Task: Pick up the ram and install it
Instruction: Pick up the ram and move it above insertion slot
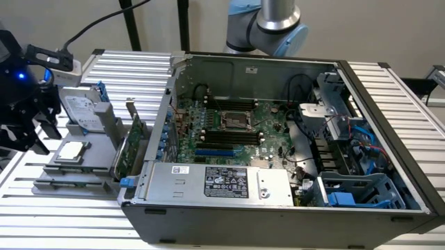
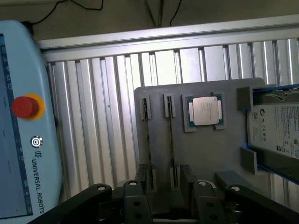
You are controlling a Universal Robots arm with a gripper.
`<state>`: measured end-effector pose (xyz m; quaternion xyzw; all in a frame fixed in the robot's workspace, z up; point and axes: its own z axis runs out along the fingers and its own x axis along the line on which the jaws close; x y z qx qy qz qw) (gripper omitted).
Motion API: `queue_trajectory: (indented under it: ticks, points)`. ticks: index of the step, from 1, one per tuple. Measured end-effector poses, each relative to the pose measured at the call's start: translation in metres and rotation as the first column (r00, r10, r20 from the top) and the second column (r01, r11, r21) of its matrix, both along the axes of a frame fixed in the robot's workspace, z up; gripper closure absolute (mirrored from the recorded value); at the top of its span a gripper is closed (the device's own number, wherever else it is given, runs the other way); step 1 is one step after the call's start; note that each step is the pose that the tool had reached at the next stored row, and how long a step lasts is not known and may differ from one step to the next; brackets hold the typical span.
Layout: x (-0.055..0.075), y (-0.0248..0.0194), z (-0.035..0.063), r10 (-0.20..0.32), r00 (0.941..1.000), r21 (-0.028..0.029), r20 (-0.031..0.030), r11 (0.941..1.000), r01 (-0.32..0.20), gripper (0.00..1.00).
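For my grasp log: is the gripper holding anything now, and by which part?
Nothing is held: the gripper is open over the tray, both ram sticks in their slots.

Robotics lab — slatted aluminium bench (image 1: 132,62), teach pendant (image 2: 23,140), opened computer case (image 1: 278,221).

You have the case (image 1: 278,224) on the table (image 1: 62,224), the tray (image 1: 70,179) just beside it on the exterior view's left. On the tray the processor (image 1: 71,151) lies nearer than the hard drive (image 1: 78,109), the card (image 1: 127,148) stands on the case side, and the ram (image 2: 170,140) stands just beside the processor.
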<state>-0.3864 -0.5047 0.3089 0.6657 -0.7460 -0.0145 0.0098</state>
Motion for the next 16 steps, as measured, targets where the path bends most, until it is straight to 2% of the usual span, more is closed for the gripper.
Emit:
queue_trajectory:
  ticks: [11, 16]
  points:
    - [0.0, -0.0002, -0.0202, 0.004, 1.0, 0.0, 0.0004, 1.0, -0.004, 0.58]
    - [0.0, -0.0037, -0.0291, 0.008, 1.0, -0.0002, 0.0002, 1.0, -0.008, 0.58]
